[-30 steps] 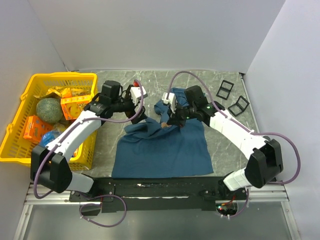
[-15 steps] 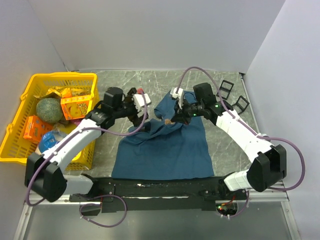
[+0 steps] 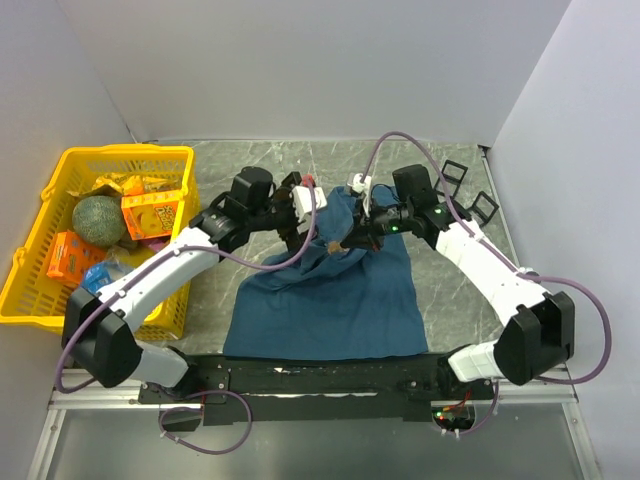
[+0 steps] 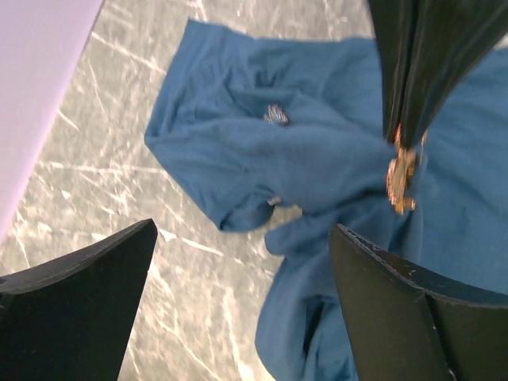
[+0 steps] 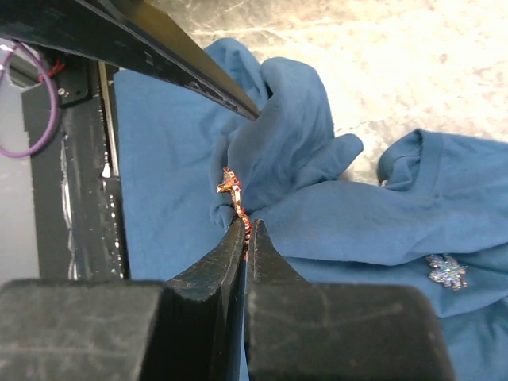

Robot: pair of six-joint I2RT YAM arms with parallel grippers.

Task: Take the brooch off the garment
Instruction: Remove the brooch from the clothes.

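Note:
The dark teal garment point(image 3: 330, 300) lies crumpled in the middle of the table, its upper part bunched and pulled up. A gold and red brooch point(image 5: 236, 197) is pinned in that raised fold. My right gripper point(image 5: 248, 226) is shut on the brooch's lower end. The top view has the brooch point(image 3: 331, 246) at the tip of the right gripper point(image 3: 345, 243). My left gripper point(image 4: 242, 230) is wide open and holds nothing. It hovers over the shirt's left edge, close beside the brooch point(image 4: 399, 176). A second, silvery brooch point(image 4: 276, 115) sits on the cloth farther back.
A yellow basket point(image 3: 130, 152) of groceries stands at the left, beside the left arm. Two black square frames point(image 3: 452, 180) point(image 3: 478, 211) lie at the back right. Grey walls close in the table on three sides.
The left arm has swung right, bringing its open gripper close to the raised fold. The right gripper has stayed shut on the brooch and shifted slightly right, drawing the cloth up.

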